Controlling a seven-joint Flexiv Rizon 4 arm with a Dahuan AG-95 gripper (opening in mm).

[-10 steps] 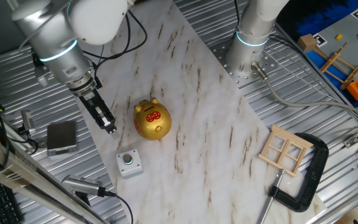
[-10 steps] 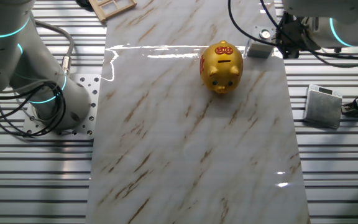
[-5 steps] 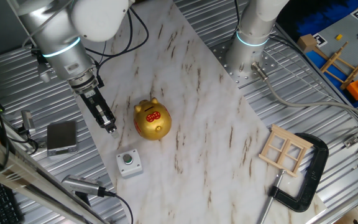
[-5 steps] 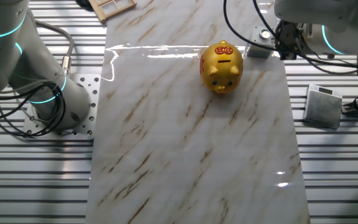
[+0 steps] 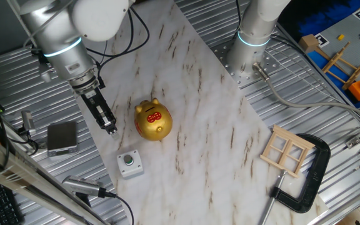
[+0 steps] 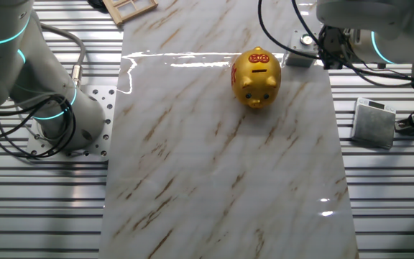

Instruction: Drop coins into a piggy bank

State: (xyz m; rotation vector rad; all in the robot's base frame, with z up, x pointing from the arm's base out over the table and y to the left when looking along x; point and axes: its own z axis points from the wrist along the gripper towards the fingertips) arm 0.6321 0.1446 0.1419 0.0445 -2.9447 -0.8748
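Observation:
The shiny gold piggy bank [image 5: 152,120] with red markings and a dark slot on top stands upright on the marble board; it also shows in the other fixed view [image 6: 256,76]. My gripper [image 5: 110,129] points down at the board's left edge, a short way left of the pig and apart from it. Its thin black fingers look pressed together, and no coin shows between them. In the other fixed view the gripper [image 6: 327,55] is mostly hidden behind cables, to the right of the pig.
A small grey box with a green button [image 5: 129,163] sits near the gripper's tip. A flat grey block [image 5: 62,137] lies left of it on the ribbed table. A wooden frame [image 5: 287,150] and a black clamp [image 5: 310,178] lie at the right. A second arm's base [image 5: 252,44] stands at the back.
The arm's upper part shifted slightly over the last second. The gripper tip stayed almost in place, and the pig has not moved.

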